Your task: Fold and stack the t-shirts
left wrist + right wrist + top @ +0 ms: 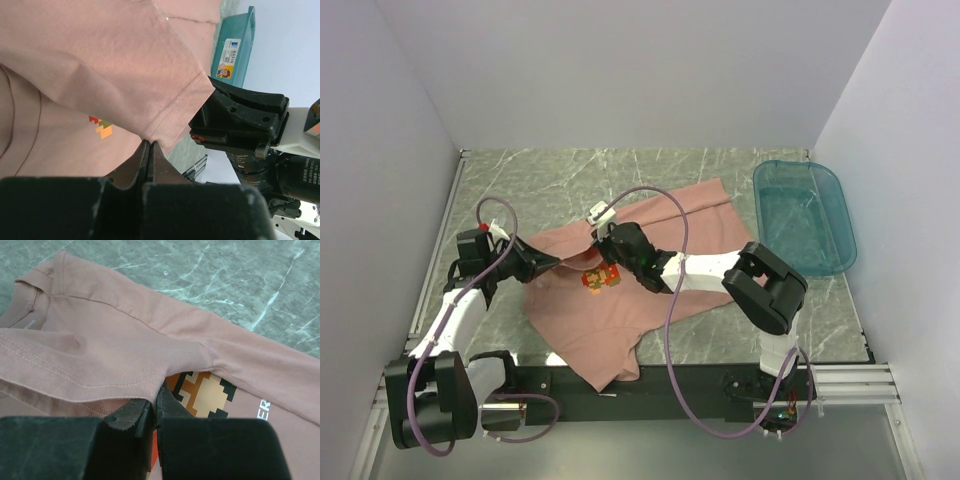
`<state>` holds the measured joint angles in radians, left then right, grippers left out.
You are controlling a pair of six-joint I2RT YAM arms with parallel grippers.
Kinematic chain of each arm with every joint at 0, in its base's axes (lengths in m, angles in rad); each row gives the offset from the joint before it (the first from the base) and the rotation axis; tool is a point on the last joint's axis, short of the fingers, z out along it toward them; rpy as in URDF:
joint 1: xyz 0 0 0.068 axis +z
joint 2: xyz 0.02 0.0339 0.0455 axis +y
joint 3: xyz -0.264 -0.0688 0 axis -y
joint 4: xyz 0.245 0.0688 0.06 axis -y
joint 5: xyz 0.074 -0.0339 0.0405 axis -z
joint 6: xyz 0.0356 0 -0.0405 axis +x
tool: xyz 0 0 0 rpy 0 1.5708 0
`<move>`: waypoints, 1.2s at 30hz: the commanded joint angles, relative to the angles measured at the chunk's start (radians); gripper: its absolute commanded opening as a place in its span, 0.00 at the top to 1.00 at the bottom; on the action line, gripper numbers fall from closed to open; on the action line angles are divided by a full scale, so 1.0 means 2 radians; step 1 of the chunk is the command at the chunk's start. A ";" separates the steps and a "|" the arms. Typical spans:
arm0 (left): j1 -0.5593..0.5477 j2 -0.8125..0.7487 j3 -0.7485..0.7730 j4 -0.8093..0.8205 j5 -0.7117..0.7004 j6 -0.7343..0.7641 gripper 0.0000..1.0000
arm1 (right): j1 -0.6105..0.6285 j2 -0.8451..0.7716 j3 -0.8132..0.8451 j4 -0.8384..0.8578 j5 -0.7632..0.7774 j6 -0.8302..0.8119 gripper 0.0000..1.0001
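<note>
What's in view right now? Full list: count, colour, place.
t-shirt: 1, dusty pink with an orange-brown pixel print on the chest, spread across the middle of the table, folds pinched by both grippers
tub: 1, translucent teal, far right of the table, beside the shirt, sticker on one end
table: 1, grey-green marble pattern, under everything
cables: 2, purple, one looped along each arm
left gripper: 1, black, shut on the shirt's left side
right gripper: 1, black, shut on a fold just above the print

Print (202, 396) half under a t-shirt (125, 335) fold
</note>
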<state>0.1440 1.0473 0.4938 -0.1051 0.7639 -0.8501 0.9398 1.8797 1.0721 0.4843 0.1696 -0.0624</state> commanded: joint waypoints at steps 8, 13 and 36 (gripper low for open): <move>-0.017 0.022 -0.007 -0.008 0.002 0.028 1.00 | -0.006 -0.025 -0.014 -0.012 -0.009 -0.022 1.00; -0.024 0.033 -0.006 -0.009 -0.007 0.026 0.99 | -0.007 -0.030 -0.023 -0.019 -0.005 -0.024 1.00; -0.045 -0.021 0.013 -0.102 -0.038 0.052 0.48 | -0.007 -0.109 -0.116 -0.062 -0.032 -0.085 0.54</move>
<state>0.0563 1.0630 0.4828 -0.2642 0.7067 -0.7780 0.9329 1.7519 0.8772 0.3714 0.1307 -0.1787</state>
